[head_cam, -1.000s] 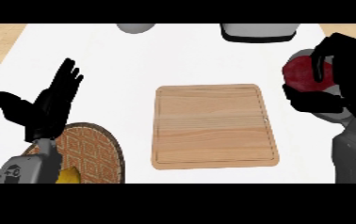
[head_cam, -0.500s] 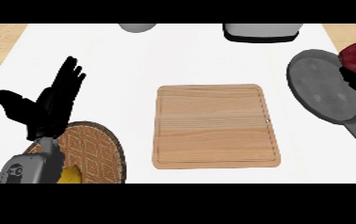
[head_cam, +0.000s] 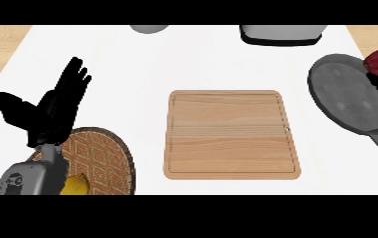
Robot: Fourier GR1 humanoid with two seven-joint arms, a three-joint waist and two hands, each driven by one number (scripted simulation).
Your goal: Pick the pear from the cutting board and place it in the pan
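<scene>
The black left hand (head_cam: 55, 107) rests open, fingers up, above a patterned round brown mat (head_cam: 100, 157). Right of it the bare rectangular wooden cutting board (head_cam: 232, 134), then the round grey pan (head_cam: 347, 99). A dark red fruit (head_cam: 371, 62), seemingly the pear, sits at the pan's far edge; lower it squarely inside. The right hand is barely seen.

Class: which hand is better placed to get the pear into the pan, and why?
Right. The dark red pear shows at the view's right edge beside the grey pan, on that side; the left hand rests open far left, beyond the cutting board.
</scene>
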